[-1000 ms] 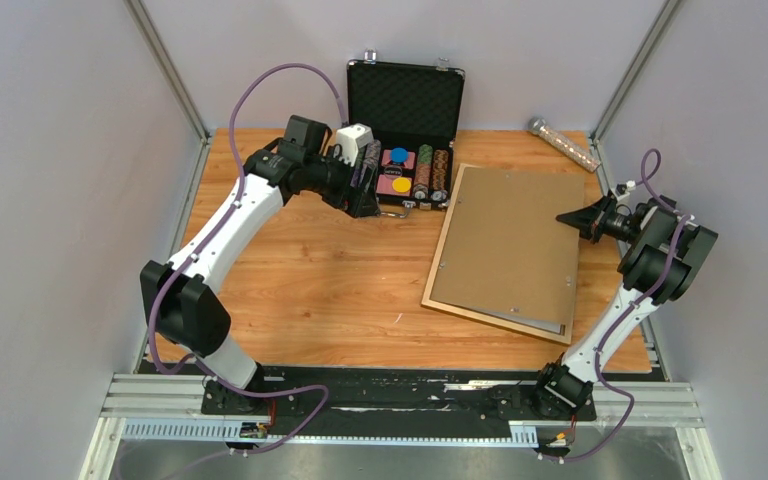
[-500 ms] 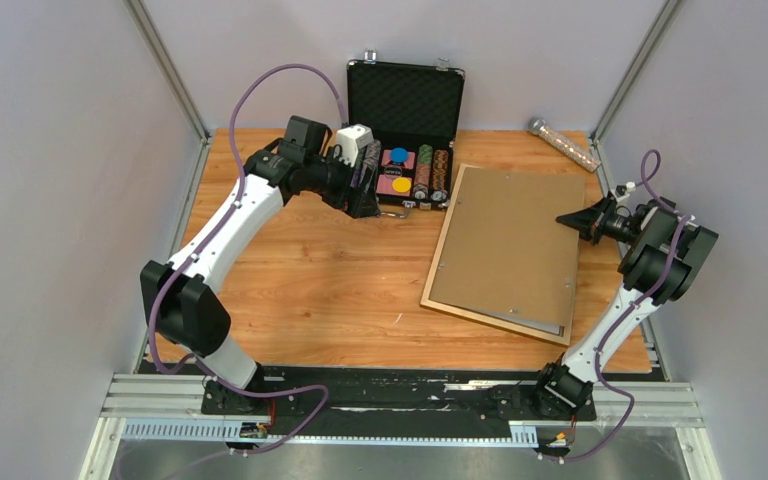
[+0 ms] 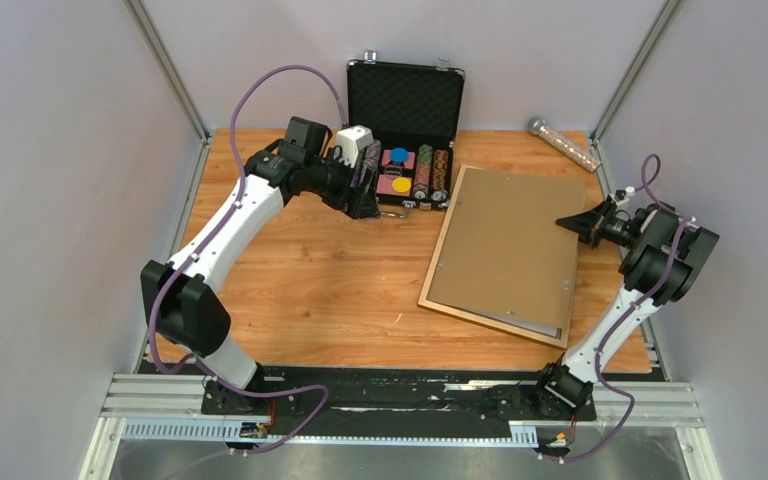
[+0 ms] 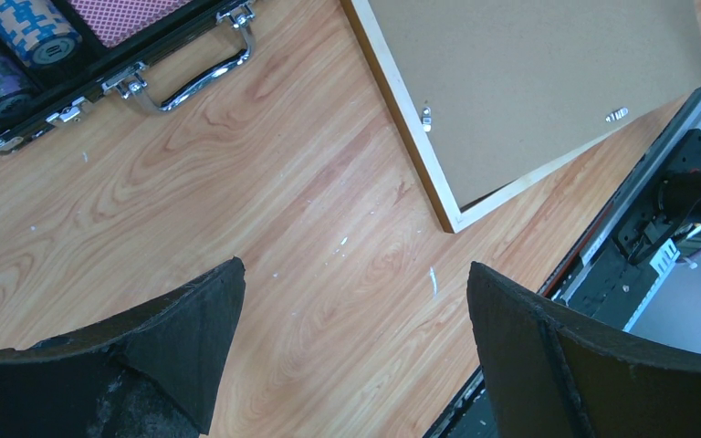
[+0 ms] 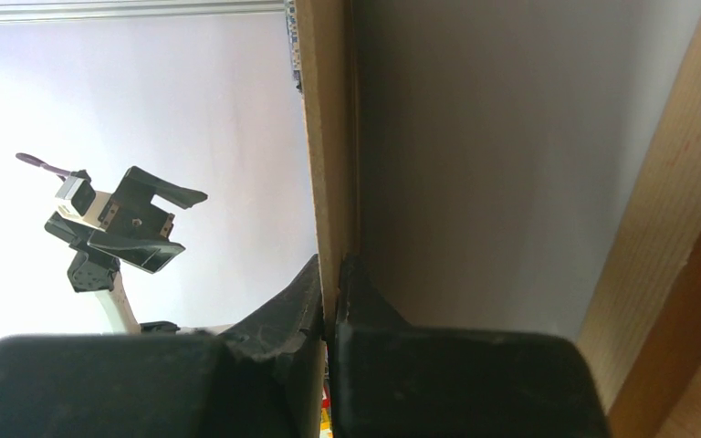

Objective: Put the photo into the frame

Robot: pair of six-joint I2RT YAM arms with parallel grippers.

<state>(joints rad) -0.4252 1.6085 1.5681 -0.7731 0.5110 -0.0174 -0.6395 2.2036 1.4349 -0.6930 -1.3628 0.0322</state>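
The right gripper (image 3: 566, 220) is clamped tight on the right-hand edge of a thin brown backing panel (image 3: 510, 245); in the wrist view the board's edge stands pinched between the two black fingers. The panel lies over the frame (image 4: 452, 215), whose light wooden rails show around it, set at a slight angle on the right half of the table (image 3: 310, 280). The photo itself cannot be made out. A pale grey strip (image 3: 538, 324) peeks from under the panel's near edge (either the print's white back or the clear pane; it is too thin to tell).

The left gripper (image 4: 354, 274) hangs with its fingers spread wide and holds nothing, above bare wood just in front of an open black poker-chip case (image 3: 405, 100) at the far edge.

The step in hand looks like handling the backing panel, either lifting it off or seating it. The next move likely calls for a level, steady hold so the thin board does not slip or drag the frame.
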